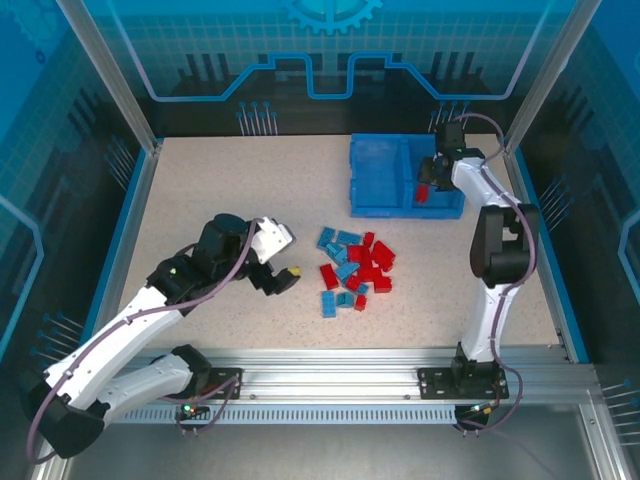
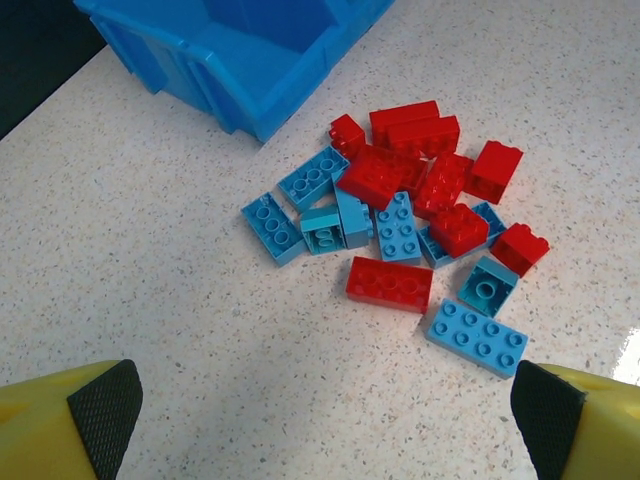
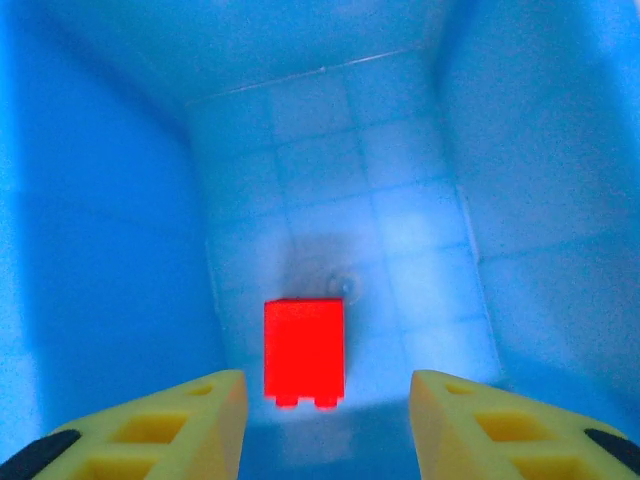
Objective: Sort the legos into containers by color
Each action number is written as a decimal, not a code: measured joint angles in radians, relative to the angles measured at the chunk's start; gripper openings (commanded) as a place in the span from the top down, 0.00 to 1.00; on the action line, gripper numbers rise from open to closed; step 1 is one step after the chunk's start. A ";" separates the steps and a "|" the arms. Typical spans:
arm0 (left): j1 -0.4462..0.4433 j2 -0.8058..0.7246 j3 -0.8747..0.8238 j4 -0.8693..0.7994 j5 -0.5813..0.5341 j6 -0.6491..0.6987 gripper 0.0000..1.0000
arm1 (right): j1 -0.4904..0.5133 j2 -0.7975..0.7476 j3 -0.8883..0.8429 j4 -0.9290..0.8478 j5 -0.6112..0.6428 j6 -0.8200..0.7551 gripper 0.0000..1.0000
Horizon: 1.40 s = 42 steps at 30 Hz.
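Note:
A loose pile of red and light blue legos [image 1: 355, 270] lies on the speckled table, also seen as the pile [image 2: 410, 210] ahead of my left gripper. My left gripper [image 1: 282, 262] hovers just left of the pile, and in the left wrist view this gripper [image 2: 325, 420] is open wide over bare table. The blue bin [image 1: 380, 175] stands at the back right. My right gripper [image 1: 430, 175] reaches into its right compartment. There it [image 3: 325, 420] is open, and one red lego [image 3: 304, 350] lies on the bin floor below the fingertips.
The bin's near corner [image 2: 250, 60] shows at the top of the left wrist view. Blue compartment walls [image 3: 90, 250] close in on both sides of the right gripper. Blue rails [image 1: 560, 270] edge the table, and bare tabletop [image 1: 250, 190] lies left of the bin.

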 measured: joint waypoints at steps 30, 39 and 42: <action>0.056 1.225 0.735 -0.037 -0.131 -0.921 0.36 | 0.604 -0.785 -0.579 -0.260 -0.327 0.082 0.19; 0.068 1.256 0.751 -0.041 -0.085 -0.877 0.40 | 0.605 -0.792 -0.591 -0.266 -0.294 0.094 0.18; 0.070 1.256 0.748 -0.042 -0.084 -0.871 0.41 | 0.605 -0.792 -0.592 -0.268 -0.291 0.093 0.18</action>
